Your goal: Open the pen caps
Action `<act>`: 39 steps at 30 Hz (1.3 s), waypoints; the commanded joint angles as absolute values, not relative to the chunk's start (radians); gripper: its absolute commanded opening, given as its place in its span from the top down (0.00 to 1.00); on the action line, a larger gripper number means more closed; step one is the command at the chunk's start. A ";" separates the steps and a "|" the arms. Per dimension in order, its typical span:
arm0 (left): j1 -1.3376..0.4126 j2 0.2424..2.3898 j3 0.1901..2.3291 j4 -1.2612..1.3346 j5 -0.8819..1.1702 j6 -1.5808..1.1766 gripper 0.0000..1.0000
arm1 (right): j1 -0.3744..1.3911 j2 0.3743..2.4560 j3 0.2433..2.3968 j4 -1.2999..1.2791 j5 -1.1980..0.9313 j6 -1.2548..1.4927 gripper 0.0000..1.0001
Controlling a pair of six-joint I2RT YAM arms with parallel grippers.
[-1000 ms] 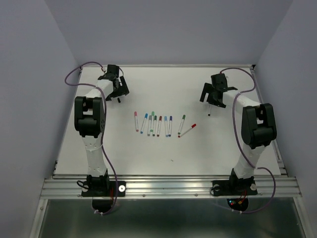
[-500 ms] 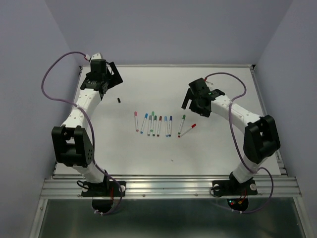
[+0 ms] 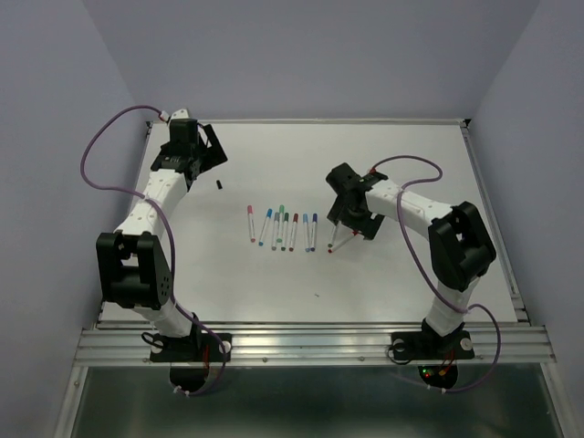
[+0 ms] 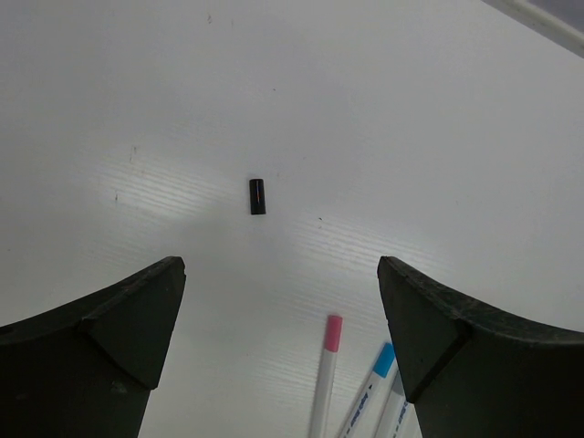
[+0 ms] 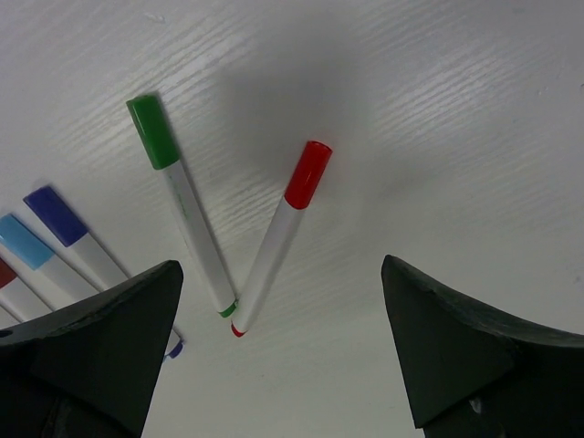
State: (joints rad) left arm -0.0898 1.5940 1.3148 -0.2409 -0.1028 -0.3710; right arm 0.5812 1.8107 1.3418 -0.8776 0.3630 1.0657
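The right arm (image 3: pixel 412 197) bent inward; the right hand (image 5: pixel 280 274) hung spread wide, empty, above the red-capped pen (image 5: pixel 274 245). The left hand (image 4: pixel 280 266) hung spread, empty, over a black cap (image 4: pixel 258 196).

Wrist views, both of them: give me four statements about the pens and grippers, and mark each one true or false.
1. The red pen has its cap on. True.
2. The right gripper is shut on the green pen. False: it is open over that pen and grips nothing.
3. A loose black cap lies alone on the table. True.
4. The left gripper holds the pink pen. False: it is open and empty, and that pen lies on the table.
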 commanded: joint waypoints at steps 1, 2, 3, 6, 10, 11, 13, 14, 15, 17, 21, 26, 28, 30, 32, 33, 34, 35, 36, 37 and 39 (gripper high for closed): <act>-0.087 1.548 1.304 -0.193 -0.101 -0.362 0.01 | 0.609 1.839 1.332 -0.893 0.359 1.137 0.05; -0.087 1.552 1.304 -0.193 -0.101 -0.364 0.01 | 0.609 1.842 1.330 -0.893 0.353 1.140 0.06; -0.087 1.554 1.305 -0.193 -0.100 -0.364 0.01 | 0.609 1.844 1.322 -0.894 0.354 1.146 0.08; -0.086 1.558 1.305 -0.193 -0.100 -0.362 0.01 | 0.609 1.841 1.310 -0.899 0.365 1.164 0.13; -0.084 1.563 1.304 -0.190 -0.095 -0.361 0.01 | 0.609 1.833 1.289 -0.890 0.377 1.178 0.16; -0.083 1.563 1.304 -0.190 -0.095 -0.362 0.01 | 0.609 1.836 1.286 -0.890 0.380 1.181 0.18; -0.083 1.563 1.302 -0.189 -0.095 -0.360 0.01 | 0.609 1.842 1.278 -0.887 0.380 1.183 0.20; -0.081 1.563 1.302 -0.189 -0.097 -0.360 0.01 | 0.609 1.845 1.275 -0.885 0.379 1.183 0.21; -0.080 1.562 1.302 -0.189 -0.097 -0.360 0.01 | 0.609 1.853 1.270 -0.876 0.373 1.183 0.23; -0.077 1.559 1.299 -0.187 -0.095 -0.361 0.01 | 0.609 1.861 1.259 -0.847 0.356 1.183 0.28; -0.077 1.557 1.298 -0.187 -0.095 -0.360 0.01 | 0.609 1.878 1.258 -0.822 0.345 1.183 0.31; -0.074 1.562 1.295 -0.186 -0.094 -0.360 0.01 | 0.609 1.884 1.238 -0.793 0.334 1.183 0.35; -0.074 1.563 1.292 -0.189 -0.098 -0.359 0.01 | 0.609 1.885 1.220 -0.782 0.328 1.187 0.40; -0.072 1.560 1.292 -0.189 -0.103 -0.359 0.01 | 0.609 1.890 1.210 -0.775 0.321 1.192 0.48; -0.072 1.557 1.290 -0.189 -0.106 -0.359 0.01 | 0.609 1.891 1.195 -0.764 0.311 1.193 0.52; -0.071 1.555 1.289 -0.189 -0.107 -0.359 0.01 | 0.609 1.891 1.189 -0.759 0.310 1.195 0.56; -0.071 1.554 1.287 -0.187 -0.109 -0.359 0.01 | 0.609 1.890 1.175 -0.756 0.310 1.196 0.56; -0.069 1.552 1.285 -0.186 -0.109 -0.357 0.01 | 0.609 1.890 1.166 -0.753 0.310 1.198 0.58; -0.069 1.552 1.284 -0.186 -0.109 -0.359 0.01 | 0.609 1.891 1.161 -0.740 0.305 1.198 0.63; -0.069 1.551 1.285 -0.187 -0.110 -0.360 0.01 | 0.609 1.893 1.151 -0.735 0.305 1.195 0.66; -0.068 1.551 1.284 -0.187 -0.112 -0.359 0.01 | 0.609 1.896 1.144 -0.721 0.305 1.187 0.76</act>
